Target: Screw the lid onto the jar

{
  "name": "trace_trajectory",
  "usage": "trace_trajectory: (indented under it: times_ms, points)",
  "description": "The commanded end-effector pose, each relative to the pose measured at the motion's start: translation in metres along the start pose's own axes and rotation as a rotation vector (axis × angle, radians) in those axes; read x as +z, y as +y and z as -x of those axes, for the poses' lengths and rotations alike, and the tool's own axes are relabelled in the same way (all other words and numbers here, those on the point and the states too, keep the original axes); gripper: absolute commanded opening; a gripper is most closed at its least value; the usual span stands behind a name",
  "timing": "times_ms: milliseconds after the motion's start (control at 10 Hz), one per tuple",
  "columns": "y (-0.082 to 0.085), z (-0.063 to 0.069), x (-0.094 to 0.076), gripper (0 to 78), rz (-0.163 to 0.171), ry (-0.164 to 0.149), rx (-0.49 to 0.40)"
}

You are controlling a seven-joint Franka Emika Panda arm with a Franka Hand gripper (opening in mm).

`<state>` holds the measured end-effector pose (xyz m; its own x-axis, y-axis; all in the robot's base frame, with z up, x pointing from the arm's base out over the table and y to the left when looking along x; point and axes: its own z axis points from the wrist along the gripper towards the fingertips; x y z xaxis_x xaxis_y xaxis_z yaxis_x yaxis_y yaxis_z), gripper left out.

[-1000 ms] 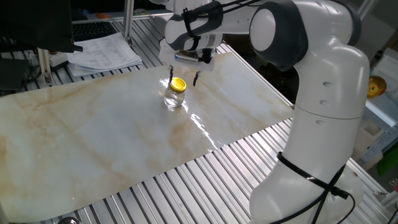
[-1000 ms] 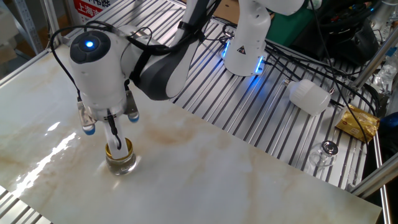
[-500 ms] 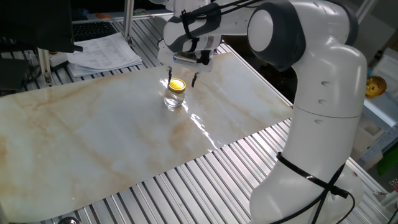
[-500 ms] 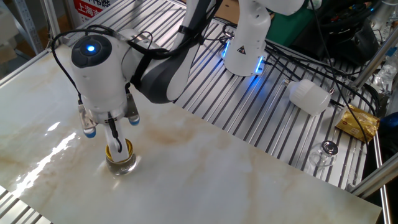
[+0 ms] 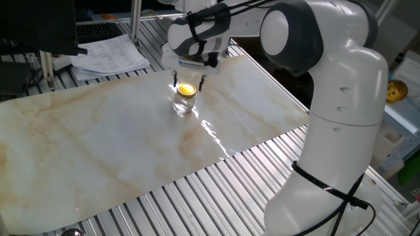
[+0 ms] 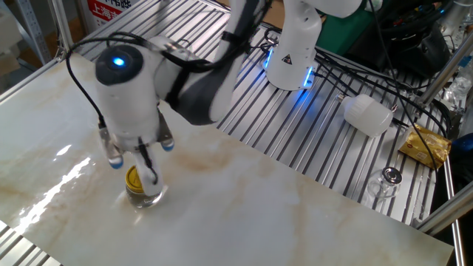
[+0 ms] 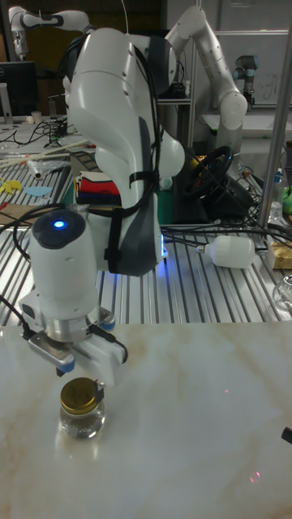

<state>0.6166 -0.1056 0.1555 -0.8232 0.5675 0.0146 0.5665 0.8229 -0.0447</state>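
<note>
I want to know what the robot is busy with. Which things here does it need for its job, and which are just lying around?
Needed for the job:
the lid
the jar
the gripper

Just lying around:
the papers
the white light bulb
the gold wrapper
the round yellow thing

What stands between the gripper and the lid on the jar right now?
Nothing visible. The gold lid already sits on the glass jar, and the gripper hangs just above it, jaws open, fingertips to either side of the lid.
</note>
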Motion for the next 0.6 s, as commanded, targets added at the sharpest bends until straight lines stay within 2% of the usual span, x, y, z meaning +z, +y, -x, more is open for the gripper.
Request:
trace_trajectory:
  times_ms: [100, 200, 300, 400, 600]
  points:
    - [0.012, -0.001, -0.001, 77.4, -0.039, -0.027, -0.079]
    - [0.012, -0.001, -0.001, 77.4, -0.039, -0.026, -0.08]
    - [0.011, 0.005, -0.004, 77.4, -0.034, -0.016, -0.113]
    - [0.01, 0.009, -0.003, 77.4, -0.042, -0.013, -0.134]
    - [0.01, 0.011, 0.003, 77.4, -0.041, -0.008, -0.152]
